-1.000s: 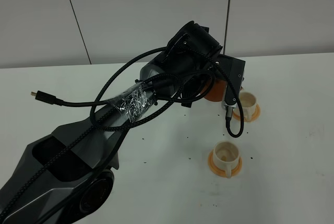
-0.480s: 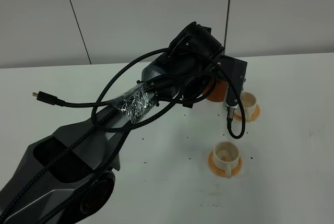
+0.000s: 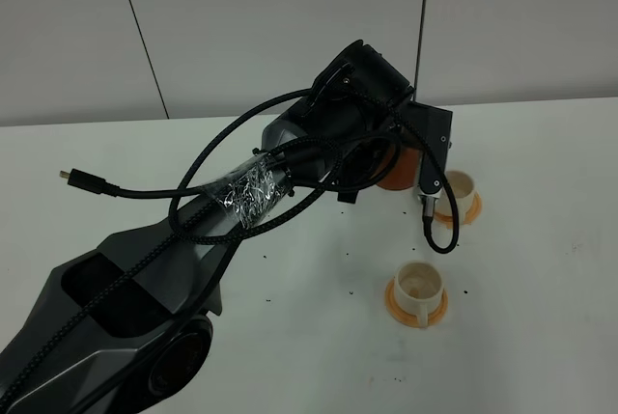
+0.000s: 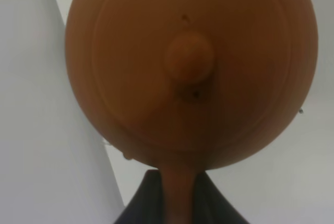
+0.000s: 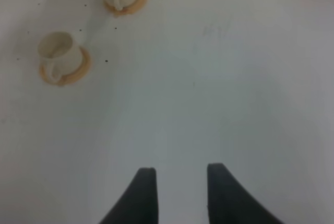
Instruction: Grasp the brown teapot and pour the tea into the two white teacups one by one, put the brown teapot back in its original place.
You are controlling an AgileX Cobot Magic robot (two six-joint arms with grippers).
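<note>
Left gripper [image 4: 176, 178]: I see its dark jaws pinched tight on the loop handle of the brown teapot [image 4: 190, 67].
Brown teapot: it fills my left wrist view, lid knob facing the camera. From the high camera only a reddish-brown patch shows under the left arm [image 3: 241, 192], just beside the far teacup [image 3: 457, 188].
Far teacup: upright on an orange saucer [image 3: 473, 209].
Near teacup [image 3: 418, 283]: upright on a second orange saucer [image 3: 398, 310], apart from the teapot.
Right gripper [image 5: 181, 169]: jaws parted with nothing between them, over the bare white table [image 5: 235, 78], well apart from both cups.
</note>
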